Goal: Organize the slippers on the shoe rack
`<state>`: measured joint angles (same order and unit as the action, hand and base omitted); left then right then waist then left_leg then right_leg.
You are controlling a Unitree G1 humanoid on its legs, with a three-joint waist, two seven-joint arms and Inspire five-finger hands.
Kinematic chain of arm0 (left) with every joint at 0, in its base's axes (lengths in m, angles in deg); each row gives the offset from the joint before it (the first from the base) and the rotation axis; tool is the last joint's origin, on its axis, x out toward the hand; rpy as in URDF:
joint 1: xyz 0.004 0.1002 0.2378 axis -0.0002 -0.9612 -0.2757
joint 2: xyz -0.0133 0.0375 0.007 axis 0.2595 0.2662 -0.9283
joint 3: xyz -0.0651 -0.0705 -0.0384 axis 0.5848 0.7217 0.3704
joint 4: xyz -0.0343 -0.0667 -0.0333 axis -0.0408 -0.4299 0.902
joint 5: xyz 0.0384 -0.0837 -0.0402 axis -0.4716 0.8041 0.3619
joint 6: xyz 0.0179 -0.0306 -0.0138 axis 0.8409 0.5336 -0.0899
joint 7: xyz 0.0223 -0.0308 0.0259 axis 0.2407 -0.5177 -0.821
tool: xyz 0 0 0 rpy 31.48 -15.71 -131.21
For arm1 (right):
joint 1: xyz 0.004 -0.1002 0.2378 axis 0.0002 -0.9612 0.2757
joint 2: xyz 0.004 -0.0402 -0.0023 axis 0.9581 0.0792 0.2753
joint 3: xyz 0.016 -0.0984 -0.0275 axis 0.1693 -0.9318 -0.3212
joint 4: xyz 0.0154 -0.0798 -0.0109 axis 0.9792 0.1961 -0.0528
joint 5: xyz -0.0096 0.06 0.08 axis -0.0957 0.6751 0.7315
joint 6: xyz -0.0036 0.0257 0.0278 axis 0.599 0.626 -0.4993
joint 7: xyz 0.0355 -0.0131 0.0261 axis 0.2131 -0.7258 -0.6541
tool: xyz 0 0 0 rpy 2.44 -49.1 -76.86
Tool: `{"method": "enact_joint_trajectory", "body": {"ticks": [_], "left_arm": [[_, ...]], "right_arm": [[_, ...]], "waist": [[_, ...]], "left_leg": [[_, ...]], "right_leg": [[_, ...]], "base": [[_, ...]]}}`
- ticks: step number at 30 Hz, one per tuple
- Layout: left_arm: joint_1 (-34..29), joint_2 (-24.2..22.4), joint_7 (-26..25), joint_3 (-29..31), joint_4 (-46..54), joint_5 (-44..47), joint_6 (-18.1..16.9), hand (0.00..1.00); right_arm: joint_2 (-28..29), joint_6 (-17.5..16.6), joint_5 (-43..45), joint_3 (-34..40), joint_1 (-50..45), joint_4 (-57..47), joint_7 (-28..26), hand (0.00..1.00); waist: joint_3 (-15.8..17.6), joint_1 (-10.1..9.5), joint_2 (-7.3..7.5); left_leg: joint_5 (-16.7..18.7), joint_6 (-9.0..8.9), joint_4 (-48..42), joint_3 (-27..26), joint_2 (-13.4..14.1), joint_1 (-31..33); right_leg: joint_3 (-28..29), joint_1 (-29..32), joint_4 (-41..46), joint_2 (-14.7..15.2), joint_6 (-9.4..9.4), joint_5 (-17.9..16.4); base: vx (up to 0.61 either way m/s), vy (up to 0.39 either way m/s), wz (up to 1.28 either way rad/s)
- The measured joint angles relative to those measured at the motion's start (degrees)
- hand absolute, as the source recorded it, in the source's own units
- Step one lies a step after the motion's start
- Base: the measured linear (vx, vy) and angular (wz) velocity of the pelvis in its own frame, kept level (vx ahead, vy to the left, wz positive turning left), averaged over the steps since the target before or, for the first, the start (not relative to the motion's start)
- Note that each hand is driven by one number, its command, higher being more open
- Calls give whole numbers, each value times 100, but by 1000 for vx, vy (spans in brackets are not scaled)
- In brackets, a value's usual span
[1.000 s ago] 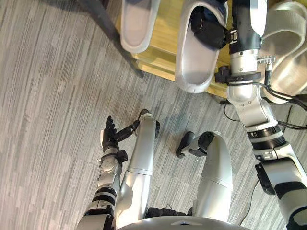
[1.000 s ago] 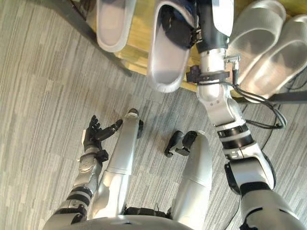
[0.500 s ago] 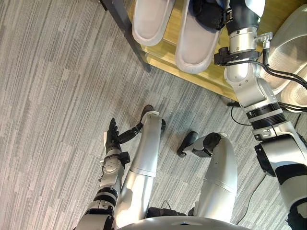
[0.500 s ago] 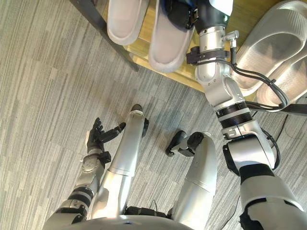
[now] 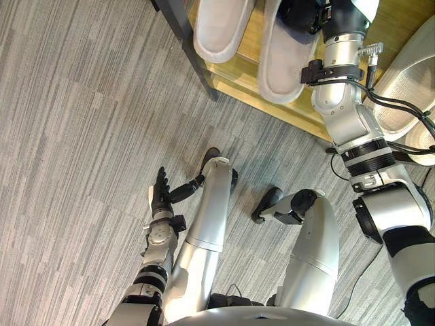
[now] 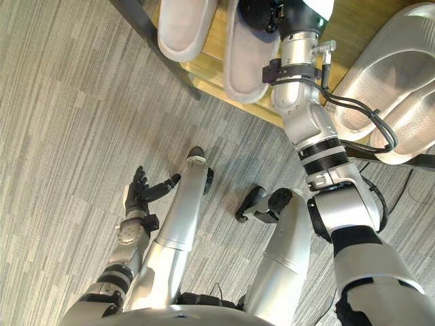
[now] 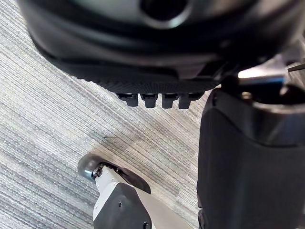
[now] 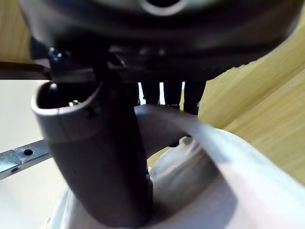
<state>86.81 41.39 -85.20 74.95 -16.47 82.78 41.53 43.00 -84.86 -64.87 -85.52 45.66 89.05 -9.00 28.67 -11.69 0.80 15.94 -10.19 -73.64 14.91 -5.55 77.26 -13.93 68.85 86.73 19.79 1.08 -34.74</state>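
Note:
Two pale grey slippers lie side by side on the wooden shelf (image 5: 285, 115) of the shoe rack. My right hand (image 5: 302, 12) reaches over the shelf and is shut on the right-hand slipper (image 5: 282, 64). In the right wrist view its thumb (image 8: 95, 157) sits inside the slipper and its fingers curl over the strap (image 8: 176, 121). The other slipper (image 5: 217, 30) rests just to its left, toes pointing away. My left hand (image 5: 162, 197) hangs low beside me over the floor, fingers (image 7: 152, 100) straight and holding nothing.
A second pair of larger grey slippers (image 6: 380, 88) lies on the shelf's right side. A dark metal rack leg (image 5: 194, 58) slants down to the grey striped floor (image 5: 81, 136) at the shelf's left corner.
The camera has shifted. My right hand has pushed the held slipper further onto the shelf; its heel no longer overhangs the front edge and it lies level with its mate. The left hand has stayed put.

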Motion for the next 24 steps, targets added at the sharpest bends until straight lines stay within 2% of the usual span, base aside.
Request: {"method": "enact_joint_trajectory", "body": {"ticks": [14, 24], "left_arm": [[-52, 36, -2, -3, -56, -135, 255, 100], [-127, 82, -16, 24, -125, -230, 440, 100]], "right_arm": [[287, 25, 4, 100, -579, -775, -38, 100], [287, 25, 231, 87, -619, -798, -451, 100]], "waist": [[-62, 47, -1], [-108, 101, 4]], "left_leg": [[24, -11, 105, -54, 213, -449], [19, -39, 244, -82, 376, -594]], "right_leg": [[33, -367, -129, -175, 19, 20], [19, -455, -278, -314, 59, 56]], "base": [[19, -23, -6], [42, -41, -5]]}}
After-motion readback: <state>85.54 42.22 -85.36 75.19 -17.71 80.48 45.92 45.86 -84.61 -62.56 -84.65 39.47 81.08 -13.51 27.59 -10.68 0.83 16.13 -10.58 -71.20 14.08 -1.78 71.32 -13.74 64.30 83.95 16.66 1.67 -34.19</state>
